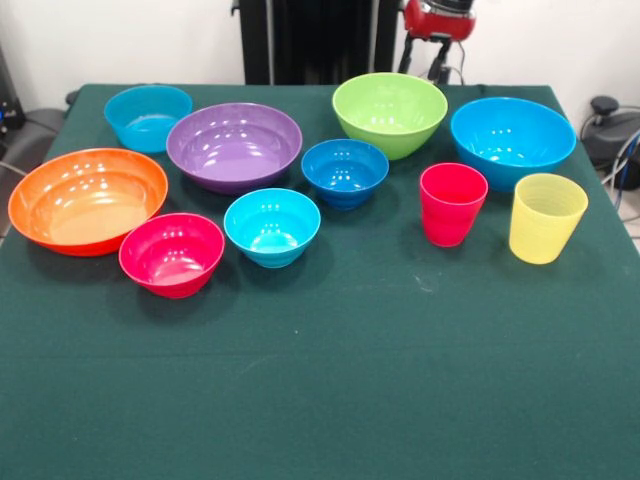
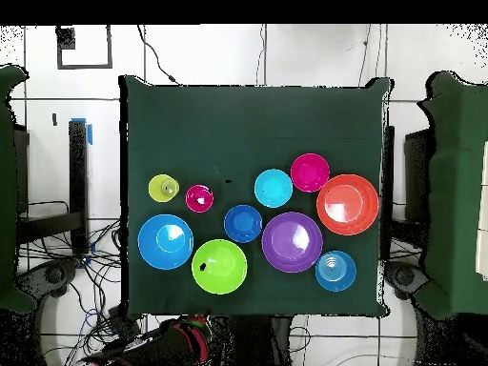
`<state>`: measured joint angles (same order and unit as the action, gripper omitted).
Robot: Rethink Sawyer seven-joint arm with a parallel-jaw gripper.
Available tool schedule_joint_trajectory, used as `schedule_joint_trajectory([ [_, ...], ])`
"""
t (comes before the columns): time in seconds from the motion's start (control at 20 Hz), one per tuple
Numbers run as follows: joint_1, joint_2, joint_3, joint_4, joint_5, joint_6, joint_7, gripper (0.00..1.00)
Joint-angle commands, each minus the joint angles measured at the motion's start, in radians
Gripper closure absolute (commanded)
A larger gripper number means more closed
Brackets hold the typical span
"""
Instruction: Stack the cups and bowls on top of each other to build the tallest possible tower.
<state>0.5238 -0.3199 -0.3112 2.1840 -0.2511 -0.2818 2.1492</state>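
Observation:
All cups and bowls stand apart and upright on the green table (image 1: 330, 400); nothing is stacked. The red-pink cup (image 1: 453, 203) and the yellow cup (image 1: 546, 217) stand at the right. The bowls are orange (image 1: 88, 200), purple (image 1: 234, 146), small cyan (image 1: 148, 117), pink-red (image 1: 172, 254), cyan (image 1: 272, 226), dark blue (image 1: 345, 172), lime green (image 1: 390, 113) and large bright blue (image 1: 512, 140). The arm's red end (image 1: 437, 25) is drawn back behind the table's far edge, above the lime green bowl. In the overhead view the yellow cup (image 2: 164, 188) and red cup (image 2: 199, 198) are at the left.
The objects fill the half of the table nearer the robot; the other half is bare cloth. In the overhead view the arm (image 2: 186, 334) sits off the table's bottom edge among cables. Dark furniture stands at both sides of the table.

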Motion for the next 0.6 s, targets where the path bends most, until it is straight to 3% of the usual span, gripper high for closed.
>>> schedule_joint_trajectory([
  [0.05, -0.024, 0.004, 0.107, -0.073, -0.032, 0.056, 0.055, 0.00],
  [0.6, -0.019, -0.012, 0.090, -0.016, -0.067, 0.023, 0.066, 0.00],
])
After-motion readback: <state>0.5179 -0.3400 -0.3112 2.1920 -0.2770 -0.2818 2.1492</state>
